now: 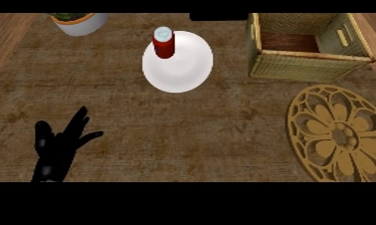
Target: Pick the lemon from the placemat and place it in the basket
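In the head view we see only the left hand (pixel 57 145), at about eight o'clock near the lower left edge of the bench (pixel 183 119); its fingers are spread and straight, pointing up and slightly right, and it holds nothing and touches none of the objects. The right hand does not show in this view. At about twelve o'clock a white plate (pixel 178 64) lies on the brown bench, and a red can (pixel 163 43) with a pale top stands on the plate's upper left part. At about eleven o'clock, against the top edge, we see part of a white pot (pixel 81 24) with something green in it. At about two o'clock sits the wicker basket (pixel 301 64), open at the top, with a dark reddish floor visible inside. At about four o'clock lies the round golden placemat (pixel 337 134) with a flower pattern, cut off by the right edge; it lies near the basket, just below it, apart from it. We cannot find the lemon: it shows neither on the visible part of the placemat, nor in the visible part of the basket, nor in the hand.
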Controlling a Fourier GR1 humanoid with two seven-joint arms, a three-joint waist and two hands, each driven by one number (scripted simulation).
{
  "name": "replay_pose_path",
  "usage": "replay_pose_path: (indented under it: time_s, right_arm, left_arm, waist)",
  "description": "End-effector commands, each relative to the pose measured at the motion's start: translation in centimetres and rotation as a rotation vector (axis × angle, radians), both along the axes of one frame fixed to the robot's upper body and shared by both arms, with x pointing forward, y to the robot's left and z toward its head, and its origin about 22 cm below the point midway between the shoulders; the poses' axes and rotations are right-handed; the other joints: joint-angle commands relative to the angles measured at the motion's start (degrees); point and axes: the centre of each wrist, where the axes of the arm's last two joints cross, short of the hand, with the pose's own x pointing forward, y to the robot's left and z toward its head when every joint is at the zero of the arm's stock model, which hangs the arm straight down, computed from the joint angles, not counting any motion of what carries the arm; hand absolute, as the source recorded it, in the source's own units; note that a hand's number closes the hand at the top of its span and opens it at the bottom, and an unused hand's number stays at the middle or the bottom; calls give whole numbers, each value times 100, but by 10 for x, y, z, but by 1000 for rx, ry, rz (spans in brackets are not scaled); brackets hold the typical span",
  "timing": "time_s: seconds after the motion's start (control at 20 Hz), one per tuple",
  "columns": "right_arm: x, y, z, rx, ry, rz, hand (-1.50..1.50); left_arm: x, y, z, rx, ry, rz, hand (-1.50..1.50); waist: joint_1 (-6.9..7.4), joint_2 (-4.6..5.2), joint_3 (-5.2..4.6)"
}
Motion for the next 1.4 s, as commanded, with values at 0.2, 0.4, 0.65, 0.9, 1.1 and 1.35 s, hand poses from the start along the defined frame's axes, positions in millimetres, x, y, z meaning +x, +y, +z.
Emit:
replay_pose_path:
  time_s: [0.2,0.4,0.65,0.9,1.1,1.35]
  right_arm:
    - [35,-49,-11,-44,80,-55,150]
    - [63,-38,-29,-25,83,-71,150]
    - [74,-72,-53,83,106,-70,150]
    - [93,-95,-80,193,93,-40,150]
    - [93,-105,-107,208,106,-37,150]
    - [96,-104,-136,29,137,-270,150]
  left_arm:
    - [-1,8,-12,-19,89,-22,0]
    - [-11,-10,-19,-12,81,-47,0]
    - [2,2,-13,6,73,-12,0]
    - [12,-5,-14,-4,73,-22,0]
    - [-4,-2,-21,-3,87,-39,0]
    - [0,-7,-18,-9,76,-32,0]
  waist:
    - [104,82,-41]
    - [190,94,-43]
    - [122,85,-39]
    - [160,111,-38]
    - [124,82,-38]
    - [119,98,-45]
